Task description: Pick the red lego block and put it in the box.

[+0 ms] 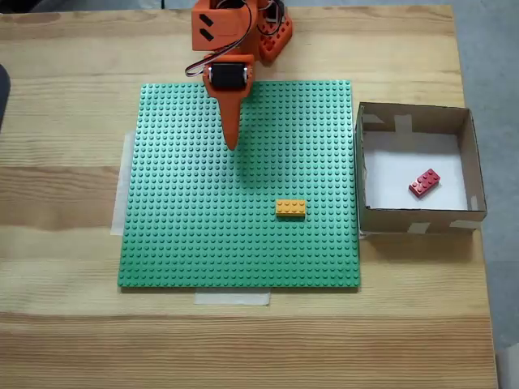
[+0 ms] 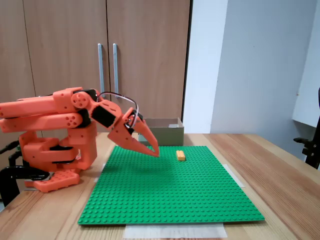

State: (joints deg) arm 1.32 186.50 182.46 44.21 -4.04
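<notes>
The pincer point(image 2: 154, 150) hangs seemingly closed and empty above the green baseplate point(image 2: 170, 190).

No legible text, labels, brands, numbers or signs in either fixed view. Box point(image 1: 362, 164) walls carry blank pale tape patches; the arm and both bricks show no readable markings.

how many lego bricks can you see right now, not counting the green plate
2. The red lego block lies inside the box. The orange-yellow brick sits on the green baseplate, near its box-side edge. No others show.
</notes>
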